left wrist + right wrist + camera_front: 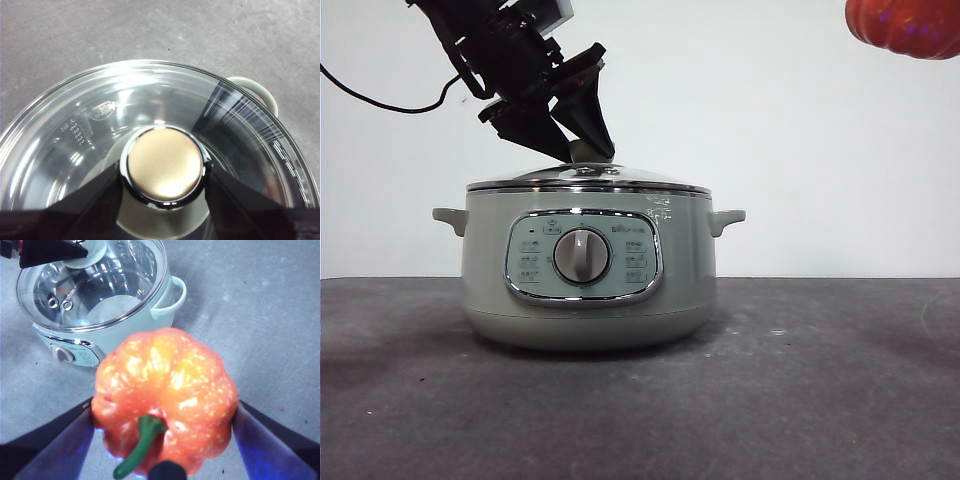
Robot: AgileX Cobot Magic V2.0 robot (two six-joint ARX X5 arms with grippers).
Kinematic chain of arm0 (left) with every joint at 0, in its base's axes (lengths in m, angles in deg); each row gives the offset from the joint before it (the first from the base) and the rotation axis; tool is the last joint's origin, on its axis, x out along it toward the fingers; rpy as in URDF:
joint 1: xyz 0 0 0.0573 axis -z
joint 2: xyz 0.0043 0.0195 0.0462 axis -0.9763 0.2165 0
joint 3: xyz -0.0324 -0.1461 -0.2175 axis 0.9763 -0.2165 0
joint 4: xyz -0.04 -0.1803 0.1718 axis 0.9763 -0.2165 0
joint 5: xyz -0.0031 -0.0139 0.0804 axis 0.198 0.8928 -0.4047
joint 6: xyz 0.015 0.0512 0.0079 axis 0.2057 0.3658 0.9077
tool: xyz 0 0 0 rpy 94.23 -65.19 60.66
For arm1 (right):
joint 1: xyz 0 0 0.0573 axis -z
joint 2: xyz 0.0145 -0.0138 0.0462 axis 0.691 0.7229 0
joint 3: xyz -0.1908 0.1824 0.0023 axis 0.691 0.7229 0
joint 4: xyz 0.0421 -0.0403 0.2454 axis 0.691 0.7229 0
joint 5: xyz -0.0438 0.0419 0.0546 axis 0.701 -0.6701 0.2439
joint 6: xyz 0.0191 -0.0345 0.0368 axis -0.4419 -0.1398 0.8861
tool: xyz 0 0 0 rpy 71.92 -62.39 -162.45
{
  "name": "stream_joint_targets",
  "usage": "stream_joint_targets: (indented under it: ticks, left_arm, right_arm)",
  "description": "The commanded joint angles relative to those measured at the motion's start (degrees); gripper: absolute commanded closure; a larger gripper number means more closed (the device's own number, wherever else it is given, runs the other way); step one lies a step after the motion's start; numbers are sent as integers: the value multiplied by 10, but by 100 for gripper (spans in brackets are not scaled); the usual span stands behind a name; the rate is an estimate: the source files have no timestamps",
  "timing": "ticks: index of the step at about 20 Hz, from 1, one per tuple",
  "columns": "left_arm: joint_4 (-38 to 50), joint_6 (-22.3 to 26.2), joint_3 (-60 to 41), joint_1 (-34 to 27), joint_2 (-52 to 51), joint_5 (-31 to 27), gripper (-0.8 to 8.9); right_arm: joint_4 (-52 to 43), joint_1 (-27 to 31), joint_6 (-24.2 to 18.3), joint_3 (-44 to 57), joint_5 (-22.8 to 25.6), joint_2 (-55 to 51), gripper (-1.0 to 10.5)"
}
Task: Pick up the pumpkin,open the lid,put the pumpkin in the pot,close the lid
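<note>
Orange pumpkin [167, 395] — sage-green pot [590, 290] — chrome-rimmed glass lid [75, 130].

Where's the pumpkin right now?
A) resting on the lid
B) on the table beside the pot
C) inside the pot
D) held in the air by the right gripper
D: the right gripper has its jaws on both sides of the pumpkin, held well above the table, while the lid sits on the pot with the left gripper at its knob.
</note>
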Motion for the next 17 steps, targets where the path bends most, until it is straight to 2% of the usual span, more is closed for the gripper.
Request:
stream_joint_targets:
  ticks: [1,9,17]
  left_arm:
    - [2,0,-2,2,4,1,822]
    - [16,-2,-2,0,-21,3,822]
    - [1,-2,-1,-9,-123,1,822]
  right_arm:
    - [-4,-2,5,0,-1,-1,957]
    - [-6,-2,5,0,-1,-1,957]
    - [-43,-2,5,0,-12,9,957]
